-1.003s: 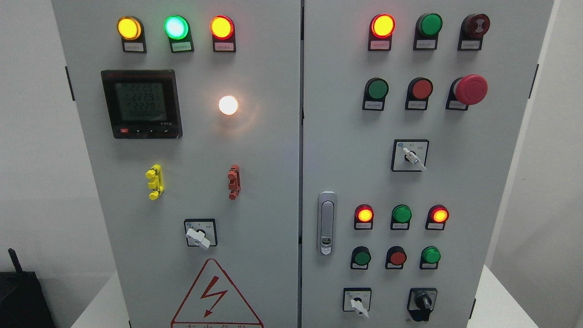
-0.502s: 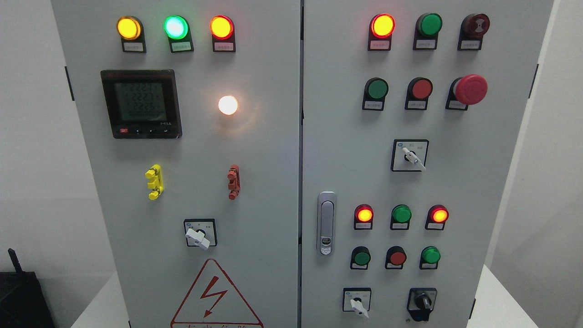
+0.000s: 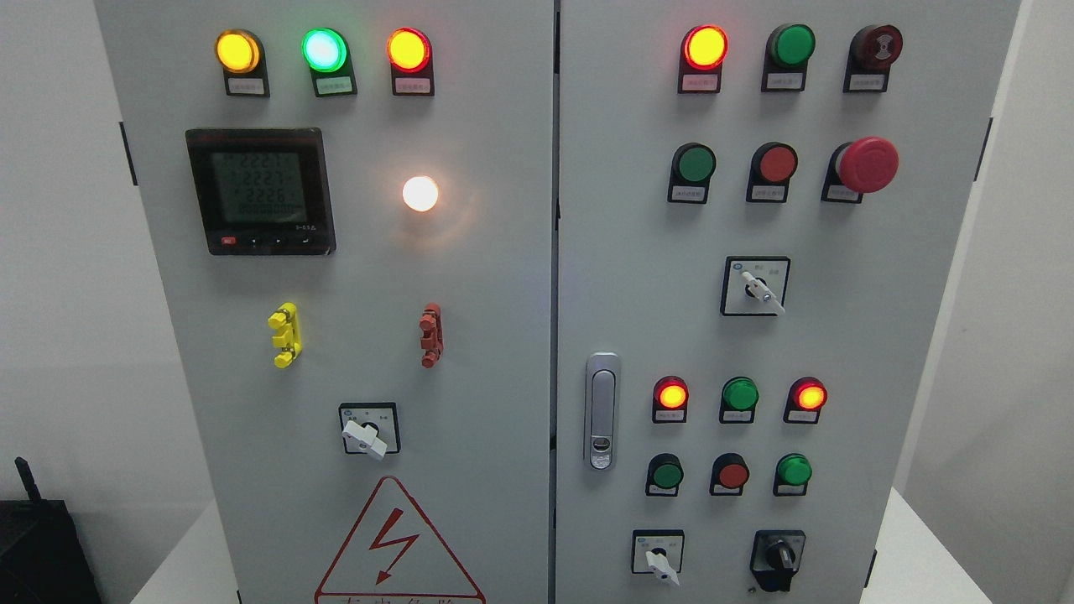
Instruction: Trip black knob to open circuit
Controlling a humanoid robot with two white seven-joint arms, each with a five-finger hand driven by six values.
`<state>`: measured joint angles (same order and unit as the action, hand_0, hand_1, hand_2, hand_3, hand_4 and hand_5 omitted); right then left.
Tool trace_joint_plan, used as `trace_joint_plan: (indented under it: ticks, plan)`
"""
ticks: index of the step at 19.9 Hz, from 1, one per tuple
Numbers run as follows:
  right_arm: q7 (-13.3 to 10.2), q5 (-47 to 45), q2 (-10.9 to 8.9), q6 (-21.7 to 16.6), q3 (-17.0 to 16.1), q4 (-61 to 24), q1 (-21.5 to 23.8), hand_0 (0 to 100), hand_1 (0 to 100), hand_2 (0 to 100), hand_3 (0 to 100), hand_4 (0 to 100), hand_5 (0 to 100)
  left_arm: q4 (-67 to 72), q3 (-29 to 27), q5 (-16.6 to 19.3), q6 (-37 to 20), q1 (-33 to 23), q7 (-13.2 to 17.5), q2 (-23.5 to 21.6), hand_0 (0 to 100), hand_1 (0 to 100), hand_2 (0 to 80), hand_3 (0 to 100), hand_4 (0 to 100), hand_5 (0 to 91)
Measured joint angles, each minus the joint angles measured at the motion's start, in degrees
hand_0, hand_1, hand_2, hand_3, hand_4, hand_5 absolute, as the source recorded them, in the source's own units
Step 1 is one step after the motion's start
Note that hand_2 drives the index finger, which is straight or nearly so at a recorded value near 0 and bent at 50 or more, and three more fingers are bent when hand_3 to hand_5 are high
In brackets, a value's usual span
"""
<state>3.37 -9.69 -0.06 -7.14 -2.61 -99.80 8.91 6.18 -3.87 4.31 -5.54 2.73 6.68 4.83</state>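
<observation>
The black knob [image 3: 778, 559] sits at the bottom right of the grey cabinet's right door [image 3: 722, 335], its handle pointing straight down. To its left is a white selector knob [image 3: 660, 564]. Neither of my hands shows anywhere in the head view.
Lit red lamps [image 3: 671, 394] and green and red push buttons [image 3: 732, 474] fill the area above the knob. A big red mushroom button [image 3: 867, 164] sticks out at upper right. A silver door latch [image 3: 601, 411] stands by the centre seam. The left door carries a meter [image 3: 260, 191] and a white selector [image 3: 365, 436].
Only the meter's digits have flickered; nothing else has moved.
</observation>
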Motion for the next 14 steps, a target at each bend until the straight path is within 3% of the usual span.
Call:
trace_joint_plan:
  ticks: [14]
  plan:
    - [0.0,0.1,0.04,1.8,-0.2,-3.8,-2.4,0,0,0,100,96,95,0.0,0.0,0.0,0.0,0.0,0.0,0.0,12,39,0.0,0,0,0.0]
